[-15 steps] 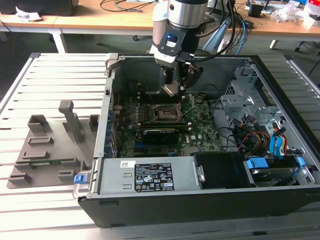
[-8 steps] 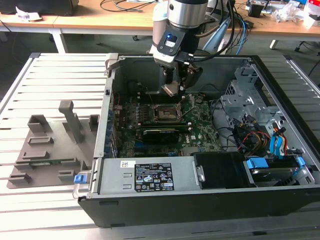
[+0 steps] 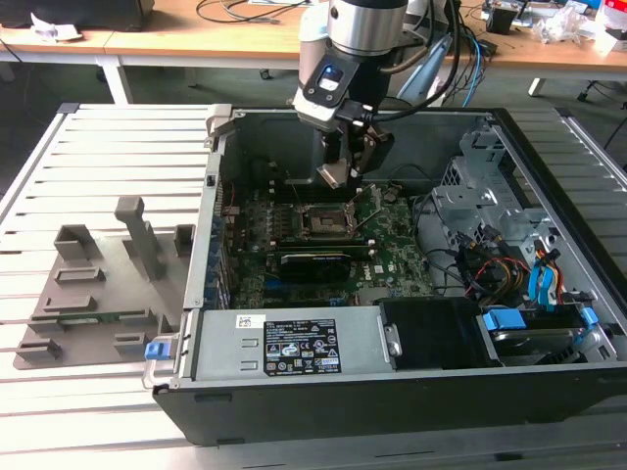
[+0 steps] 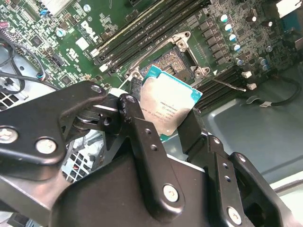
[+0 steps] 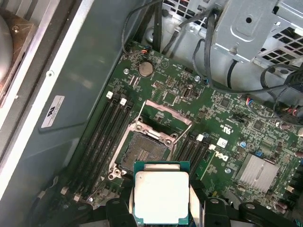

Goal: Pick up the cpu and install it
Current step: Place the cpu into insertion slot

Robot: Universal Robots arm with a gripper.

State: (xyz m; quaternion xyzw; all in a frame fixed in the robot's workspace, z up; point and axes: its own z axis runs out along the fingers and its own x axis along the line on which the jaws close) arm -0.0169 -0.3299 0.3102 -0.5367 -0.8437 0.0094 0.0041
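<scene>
Gripper [image 3: 345, 168] clamped on the cpu [image 4: 168, 106], opposite edges pinched, chip held clear of open socket [image 5: 144, 151]

No print can be read on the cpu [image 4: 168, 106] or case label [image 3: 302, 347].

In the second wrist view my fingers [image 4: 142, 137] covered two edges of the chip [image 4: 170, 106], and the chip hid a corner of the socket [image 4: 179, 59]. In the exterior view the picture's edge cut off my arm [image 3: 367, 24], and the chip was too small to make out.
</scene>
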